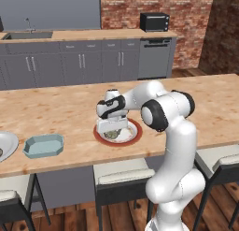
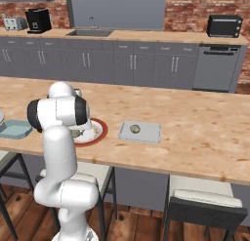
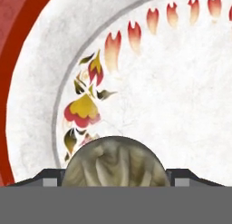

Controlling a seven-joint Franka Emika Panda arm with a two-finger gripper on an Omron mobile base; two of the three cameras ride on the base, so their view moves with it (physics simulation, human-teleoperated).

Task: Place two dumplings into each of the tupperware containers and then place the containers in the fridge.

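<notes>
My gripper (image 1: 112, 127) hangs low over the red-rimmed plate (image 1: 136, 135), jaws open. One dumpling (image 3: 113, 162), tan and mottled, sits between the two finger tips (image 3: 51, 179), which stand close on either side of it. I cannot tell whether they touch it. This dumpling (image 1: 112, 133) rests on the plate. A second dumpling (image 2: 135, 129) lies in the pale grey-white tupperware container (image 2: 151, 134), to the right of the plate. The light blue tupperware container (image 1: 43, 145) stands to the plate's left with nothing seen in it. The fridge is out of view.
A plain grey plate (image 1: 5, 146) pokes in at the counter's left edge. Stools (image 1: 122, 175) stand under the near counter edge. Across the aisle are grey cabinets, a sink (image 2: 91, 32) and a black microwave (image 1: 154, 22).
</notes>
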